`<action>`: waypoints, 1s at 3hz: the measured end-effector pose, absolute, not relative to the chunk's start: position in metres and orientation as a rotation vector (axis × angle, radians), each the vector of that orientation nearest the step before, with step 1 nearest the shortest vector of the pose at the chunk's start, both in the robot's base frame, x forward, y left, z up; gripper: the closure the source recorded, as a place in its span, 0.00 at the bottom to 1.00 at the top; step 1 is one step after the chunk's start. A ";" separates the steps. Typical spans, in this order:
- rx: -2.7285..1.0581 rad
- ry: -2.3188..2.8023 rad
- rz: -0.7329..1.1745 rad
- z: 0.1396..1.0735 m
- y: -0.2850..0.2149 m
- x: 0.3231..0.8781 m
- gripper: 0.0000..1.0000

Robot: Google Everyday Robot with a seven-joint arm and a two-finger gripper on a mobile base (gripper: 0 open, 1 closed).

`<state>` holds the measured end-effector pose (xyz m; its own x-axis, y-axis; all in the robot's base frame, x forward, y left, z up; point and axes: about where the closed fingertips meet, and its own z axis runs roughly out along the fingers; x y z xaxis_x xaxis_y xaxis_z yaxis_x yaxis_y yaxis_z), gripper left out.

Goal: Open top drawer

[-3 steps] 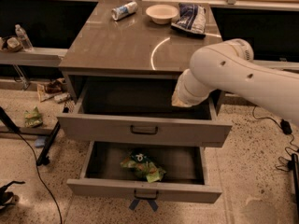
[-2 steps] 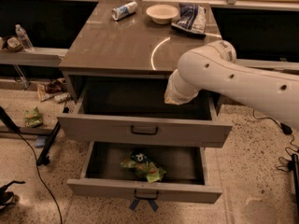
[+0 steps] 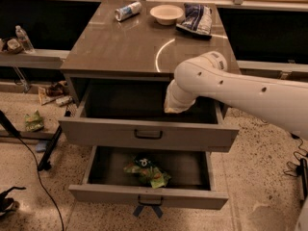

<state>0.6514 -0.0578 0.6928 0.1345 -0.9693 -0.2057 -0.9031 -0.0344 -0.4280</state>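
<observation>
I see white arm (image 3: 231, 88) reaching in from right of top drawer (image 3: 96, 131). Elbow bent above drawer's right rear, wrist angling down-left into open cavity. Gripper (image 3: 172, 109) sits inside top drawer, behind front panel, just right of bar handle (image 3: 148, 134), apart from it. Spread or pressed together, I cannot tell. Top drawer stands pulled well out; lower drawer (image 3: 106, 194) beneath it also out.

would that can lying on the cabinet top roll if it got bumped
Probably: the can lies on its side on the smooth, glossy cabinet top, so a sideways nudge should roll it. Small beside the bowl, it is likely light. The gripper is down inside the open top drawer, well away from it.
</observation>
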 end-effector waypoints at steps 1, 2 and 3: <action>-1.983 1.836 -0.119 0.670 -0.058 0.643 1.00; -1.994 1.897 0.015 0.652 -0.061 0.624 1.00; -2.016 1.935 0.165 0.650 -0.064 0.595 1.00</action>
<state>0.5951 -0.0640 0.6501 0.0650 -0.9470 -0.3146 -0.9866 -0.0137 -0.1626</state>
